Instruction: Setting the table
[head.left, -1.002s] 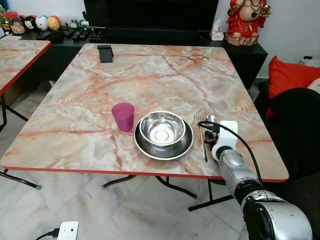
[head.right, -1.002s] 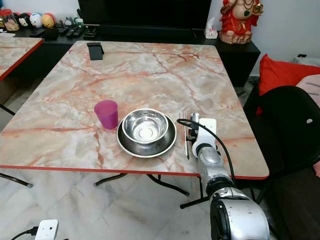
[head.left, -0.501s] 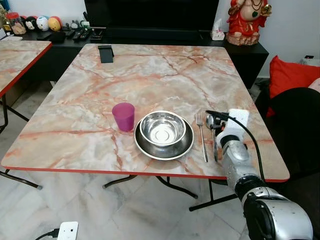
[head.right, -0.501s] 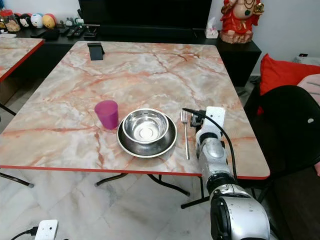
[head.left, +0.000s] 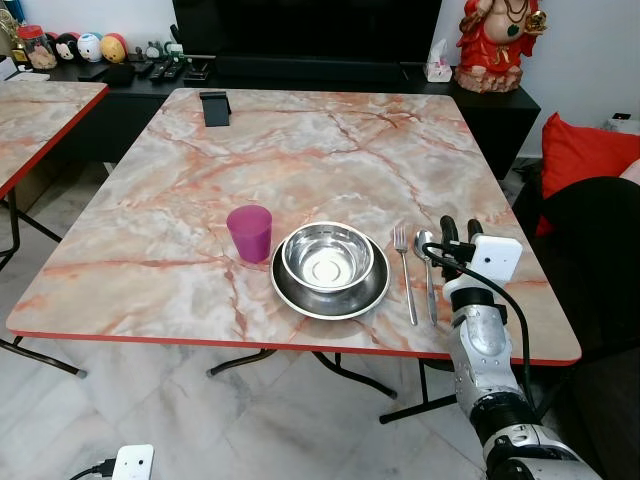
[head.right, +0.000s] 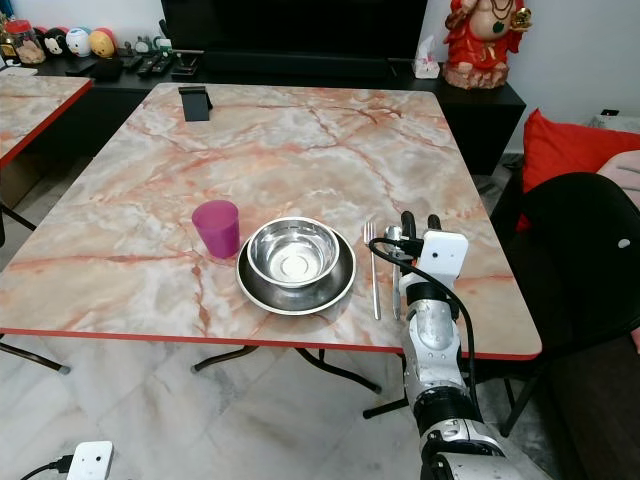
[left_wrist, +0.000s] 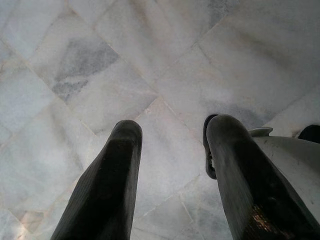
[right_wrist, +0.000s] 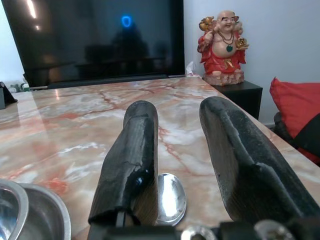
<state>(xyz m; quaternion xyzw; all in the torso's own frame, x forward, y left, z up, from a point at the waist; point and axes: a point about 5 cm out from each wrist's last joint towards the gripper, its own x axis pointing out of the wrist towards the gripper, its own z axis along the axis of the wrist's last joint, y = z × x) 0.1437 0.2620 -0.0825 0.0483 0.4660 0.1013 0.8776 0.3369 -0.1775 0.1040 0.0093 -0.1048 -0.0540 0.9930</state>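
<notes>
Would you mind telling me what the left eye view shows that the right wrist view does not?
Left eye view alone: the purple cup, the fork, the spoon's handle and the table's red edge. Right wrist view alone: the right gripper's open fingers from close behind and a reflection in the television. Both: the spoon, the steel bowl, the marble table and the red statue.

The table (head.left: 200, 180) has a glossy marble-patterned top. The bowl (head.left: 327, 258), plate (head.left: 300, 296), fork (head.left: 404, 270) and spoon (head.left: 428, 270) are shiny polished metal. The purple cup (head.left: 249, 232) looks like matt plastic.
</notes>
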